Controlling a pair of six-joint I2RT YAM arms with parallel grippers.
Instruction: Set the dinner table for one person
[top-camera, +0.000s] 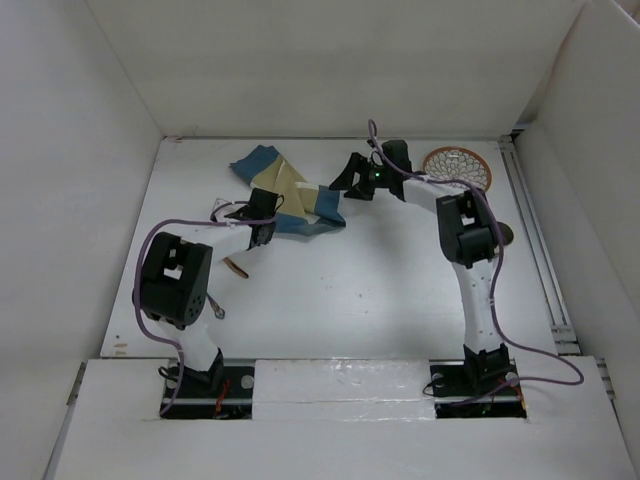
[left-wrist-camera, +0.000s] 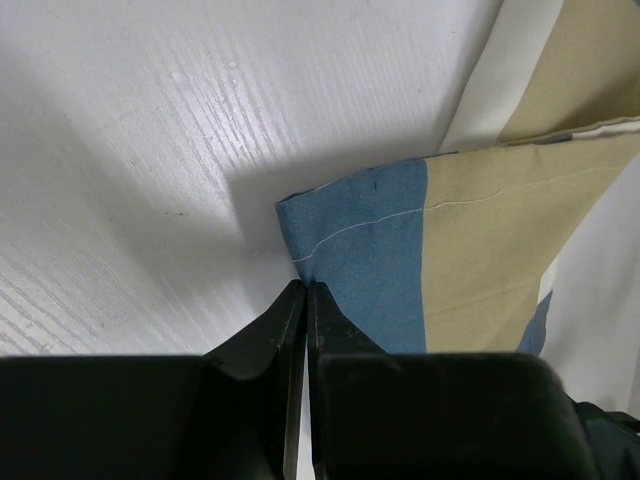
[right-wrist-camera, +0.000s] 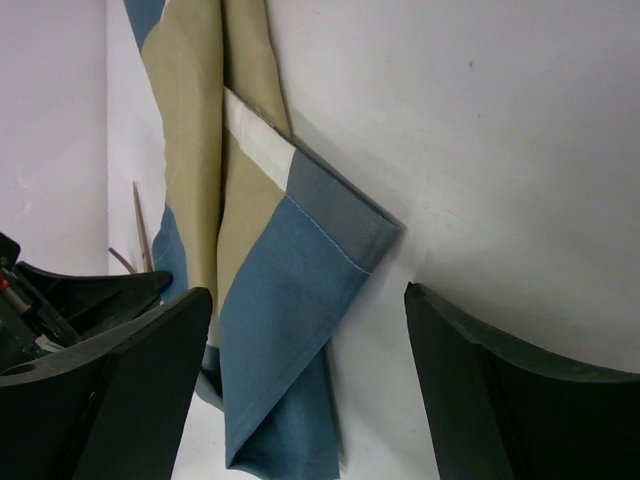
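Observation:
A blue-and-beige checked placemat (top-camera: 285, 188) lies crumpled and twisted at the far middle of the white dinner table (top-camera: 350, 290). My left gripper (top-camera: 266, 214) is at its near left side. In the left wrist view the left gripper (left-wrist-camera: 306, 287) is shut on a blue corner of the placemat (left-wrist-camera: 400, 250), which is raised off the table. My right gripper (top-camera: 342, 186) is at the placemat's right end. In the right wrist view the right gripper (right-wrist-camera: 305, 295) is open, with the folded blue end of the placemat (right-wrist-camera: 290, 300) between its fingers (right-wrist-camera: 150, 370).
A round patterned plate lies at the far right. A dark object (top-camera: 506, 235) shows partly behind the right arm. Thin brown sticks (top-camera: 237, 268) lie near the left arm, also in the right wrist view (right-wrist-camera: 140, 225). White walls enclose the table.

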